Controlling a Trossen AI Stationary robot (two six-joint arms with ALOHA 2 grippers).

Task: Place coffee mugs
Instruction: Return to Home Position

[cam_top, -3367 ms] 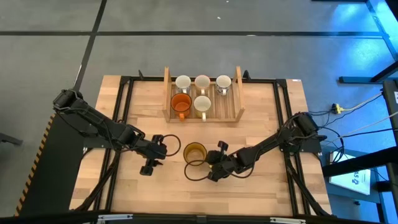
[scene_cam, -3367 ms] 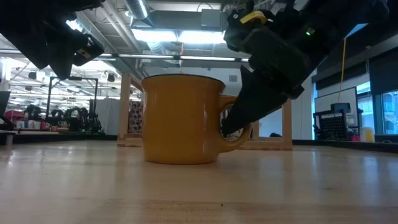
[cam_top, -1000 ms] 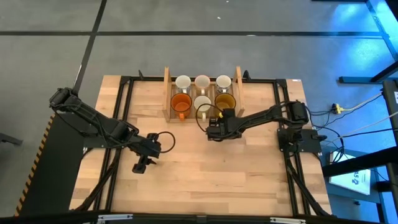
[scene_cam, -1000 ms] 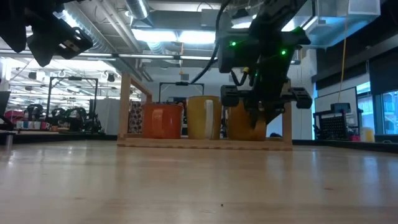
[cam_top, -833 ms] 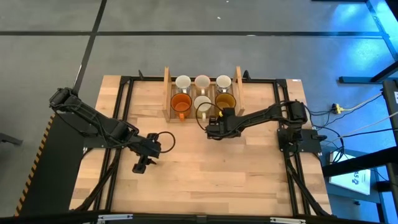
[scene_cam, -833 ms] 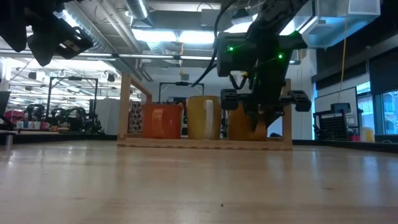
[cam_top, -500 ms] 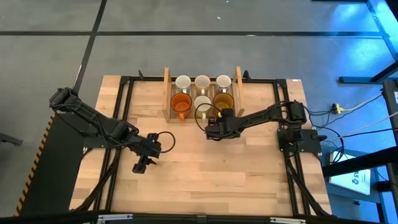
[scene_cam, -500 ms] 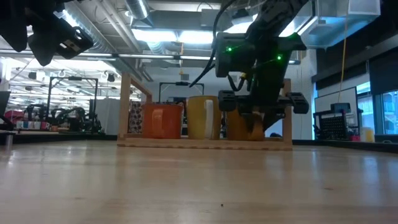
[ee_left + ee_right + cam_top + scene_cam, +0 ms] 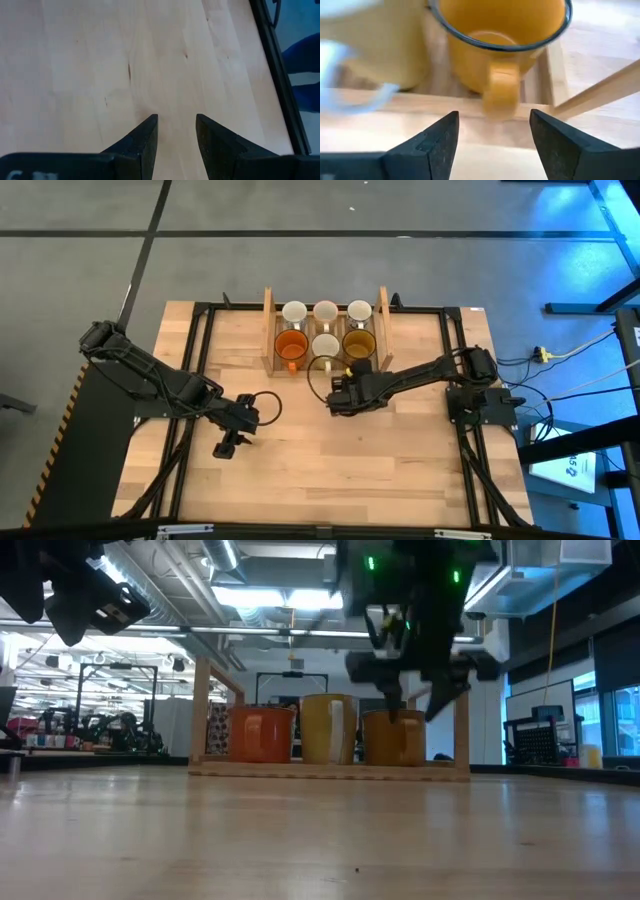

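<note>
The slatted wooden tray (image 9: 270, 330) stands at the table's far middle and holds six mugs. Three white mugs (image 9: 326, 311) stand in its far row. The near row has the orange mug (image 9: 291, 345), a white mug (image 9: 325, 345) and the amber mug (image 9: 358, 343), which stands on its base with its handle (image 9: 501, 92) toward the near edge. My right gripper (image 9: 347, 380) is open and empty just near of the tray, its fingers either side of the handle's line but apart from it (image 9: 493, 120), and raised above the mug (image 9: 415, 690). My left gripper (image 9: 228, 446) is open and empty over bare wood (image 9: 176, 120).
The tray's two upright end posts (image 9: 203, 715) rise beside the mugs. Black frame rails (image 9: 200, 350) run along the table's left and right sides. Bare wooden tabletop (image 9: 330, 460) lies between the grippers and the near edge.
My right gripper has drawn back from the amber mug toward the table's near edge and risen, and now stands clear of the mug. The amber mug stays in the tray's near right place.
</note>
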